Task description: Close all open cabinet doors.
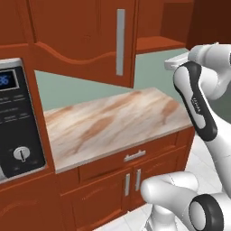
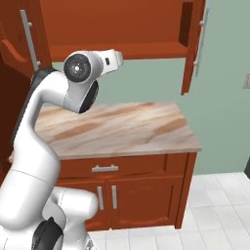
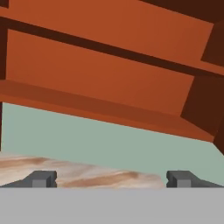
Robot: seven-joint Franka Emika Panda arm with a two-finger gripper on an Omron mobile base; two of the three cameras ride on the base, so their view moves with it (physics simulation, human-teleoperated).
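The gripper (image 3: 111,179) is spread wide and empty above the marbled surface (image 2: 122,127). Both cabinet doors (image 1: 85,40) (image 2: 193,46) are swung open at 12 o'clock.

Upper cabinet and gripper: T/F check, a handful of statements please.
1. Both upper doors stand open. True: left door, right door.
2. The gripper is shut on a handle. False: its jaws are wide apart and hold nothing.
3. The lower doors under the counter are open. False: they sit flush.
4. The cabinet shelf is bare where it shows in the hand view. True.
5. A pot stands on the counter. False: nothing stands on it.
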